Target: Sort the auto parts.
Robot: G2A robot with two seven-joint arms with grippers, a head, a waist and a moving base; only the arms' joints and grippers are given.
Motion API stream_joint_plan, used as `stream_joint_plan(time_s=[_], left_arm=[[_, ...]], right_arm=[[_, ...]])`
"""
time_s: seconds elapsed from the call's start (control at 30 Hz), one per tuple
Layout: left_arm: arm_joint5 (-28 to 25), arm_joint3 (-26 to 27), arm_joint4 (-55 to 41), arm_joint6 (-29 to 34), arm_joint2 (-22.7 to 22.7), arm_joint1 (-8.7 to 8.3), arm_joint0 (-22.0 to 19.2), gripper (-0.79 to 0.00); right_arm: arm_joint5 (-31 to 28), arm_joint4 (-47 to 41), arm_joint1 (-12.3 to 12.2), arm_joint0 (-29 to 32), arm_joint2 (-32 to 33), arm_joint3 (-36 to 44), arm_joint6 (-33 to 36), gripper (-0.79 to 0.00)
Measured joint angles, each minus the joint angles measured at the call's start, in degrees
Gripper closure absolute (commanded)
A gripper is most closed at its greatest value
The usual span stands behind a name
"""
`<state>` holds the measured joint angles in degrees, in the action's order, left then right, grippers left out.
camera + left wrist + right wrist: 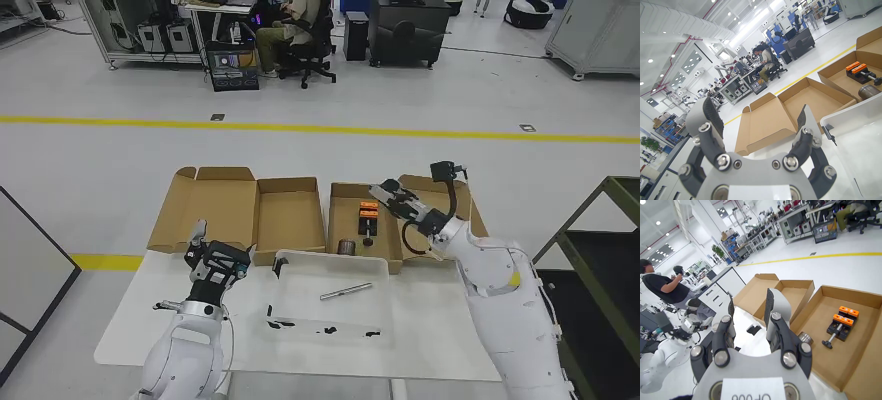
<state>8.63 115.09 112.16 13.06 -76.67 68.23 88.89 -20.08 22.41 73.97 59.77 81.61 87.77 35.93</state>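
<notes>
The left tool [755, 103] gapes wide before a cardboard box [810, 96].

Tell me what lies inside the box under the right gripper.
A black vise with an orange top and a metal cylinder lie in the box, apart. In the top view the right gripper covers part of the box, so that part is hidden there.

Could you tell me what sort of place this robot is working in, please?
Probably a robotics lab or factory-style workshop: there is a yellow floor line, equipment-laden workbenches stand beyond it, and other robot arms are mounted among them.
</notes>
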Motion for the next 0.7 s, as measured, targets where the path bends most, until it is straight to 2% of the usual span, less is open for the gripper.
stream_joint_plan(time_s=[0.1,0.23,0.3,0.33,0.4,0.6,0.7], left_arm=[[0.0,0.0,0.0,0.0,0.0,0.0,0.0,-0.785],[0.0,0.0,0.0,0.0,0.0,0.0,0.0,-0.785],[0.0,0.0,0.0,0.0,0.0,0.0,0.0,-0.785],[0.0,0.0,0.0,0.0,0.0,0.0,0.0,-0.785],[0.0,0.0,0.0,0.0,0.0,0.0,0.0,-0.785],[-0.2,0.2,0.1,-0.2,0.1,-0.02,0.0,-0.785],[-3.0,1.7,3.4,-2.8,0.8,-0.17,0.1,-0.785]], right_arm=[[1.3,-1.0,-0.4,4.0,2.7,3.1,-1.7,-0.342],[2.0,-3.9,-0.9,5.6,5.5,1.0,-2.5,-0.351],[2.7,-5.0,-1.1,5.7,6.9,-0.7,-2.5,-0.385],[3.1,-5.2,-1.2,5.7,7.4,-1.4,-2.4,-0.471],[3.5,-5.8,-1.5,5.5,8.2,-2.7,-1.6,-0.785],[3.2,-7.1,-1.9,4.9,9.3,-3.8,-0.1,-0.785],[3.2,-7.1,-1.9,4.9,9.3,-3.8,-0.1,-0.785]])
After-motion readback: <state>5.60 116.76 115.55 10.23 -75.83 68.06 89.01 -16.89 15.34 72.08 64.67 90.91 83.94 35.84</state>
